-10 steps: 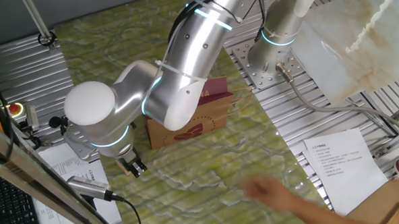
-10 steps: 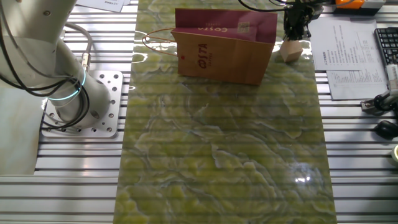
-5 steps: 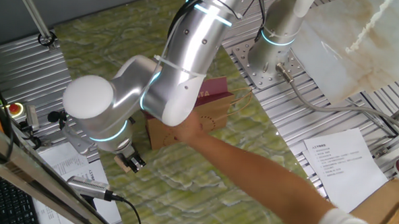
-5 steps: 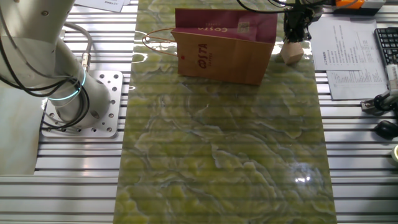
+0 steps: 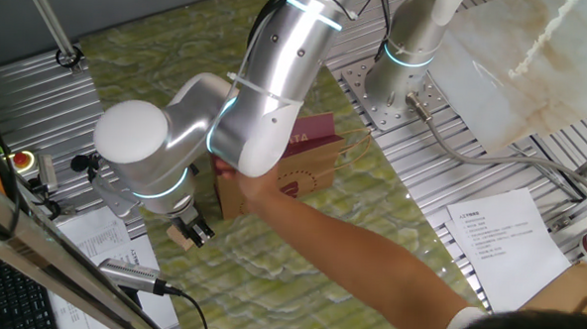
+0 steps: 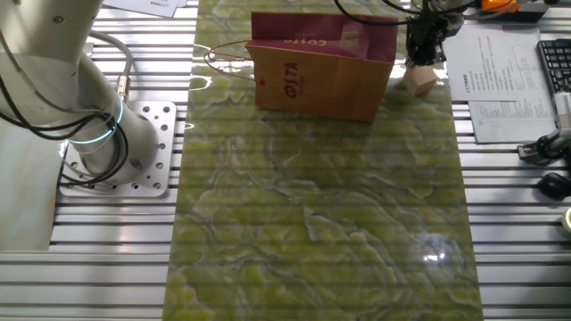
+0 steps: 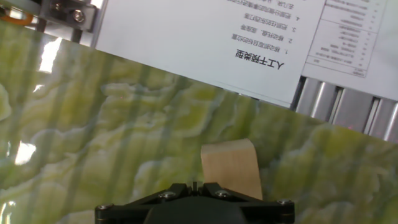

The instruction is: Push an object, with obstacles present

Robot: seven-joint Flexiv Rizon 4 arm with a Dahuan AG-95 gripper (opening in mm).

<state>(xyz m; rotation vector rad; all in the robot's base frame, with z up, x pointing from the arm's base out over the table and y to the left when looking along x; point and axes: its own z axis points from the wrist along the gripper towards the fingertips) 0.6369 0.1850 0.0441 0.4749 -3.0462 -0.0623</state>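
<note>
My gripper hangs low over the far corner of the desk, at the edge of the green marbled mat. In the hand view its black body fills the bottom of the picture and the fingers seem drawn close together, nothing between them, though their tips are cut off at the lower edge, so I cannot tell the gap for sure.

The small wooden cube lies on the mat directly ahead of my gripper; in the hand view it looks to touch the front of the gripper, but I cannot tell whether there is real contact. From the other fixed view the cube sits just below my gripper and just beside the right end of the paper bag, with a narrow strip of mat between them. In one fixed view the cube shows as a tan block right at my fingertips, near the mat's edge.

The bag lies on its side on the mat, maroon band on top, brown below, its string handles lying out toward the left. In one fixed view the bag is largely hidden behind my arm's silver links.

A person's bare arm reaches in across the mat from the lower right, the hand at the bag's near face, partly behind my arm.

Beyond the mat's edge a printed sheet lies on the slatted metal surface.
</note>
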